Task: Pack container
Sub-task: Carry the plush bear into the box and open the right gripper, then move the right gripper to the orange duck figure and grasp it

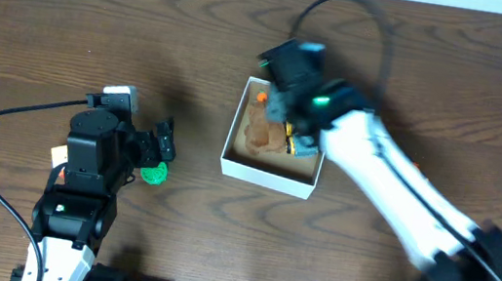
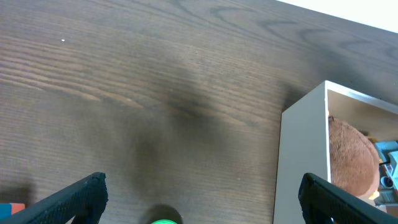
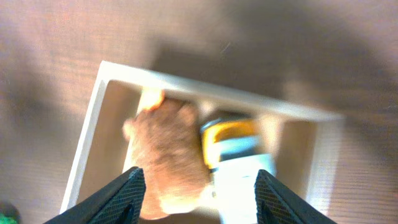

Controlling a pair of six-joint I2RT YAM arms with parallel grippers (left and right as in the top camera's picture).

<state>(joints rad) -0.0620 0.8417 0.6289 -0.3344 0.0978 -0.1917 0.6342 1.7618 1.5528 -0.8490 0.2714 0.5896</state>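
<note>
1. As far as can be judged from inside the container (image 1: 266, 176), partly done: already holding a brown furry toy (image 3: 171, 149), a yellow-and-blue toy (image 3: 233, 146) just beside it, and something small and orange (image 1: 262, 96) in a corner toward the far edge.
2. Set near the middle of the counter (image 1: 71, 17), slightly toward the right edge, upright and open on top.
3. Left to pack, by the look of it: a green ball (image 1: 156, 174), lying well apart from the container, left of centre and nearer the near edge.
4. Directly above the container, the right gripper (image 3: 199, 186), about half open with nothing pinched; blurred in the overhead view.
5. High above the counter near the green ball, the left gripper (image 2: 205, 199), spread wide and empty, with the ball low between its fingers (image 2: 81, 199) in the wrist view; not touching it.
6. In the way of a drop from the left, as a judgement: the right arm hanging over the opening, plus the container's near-left wall to clear.
</note>
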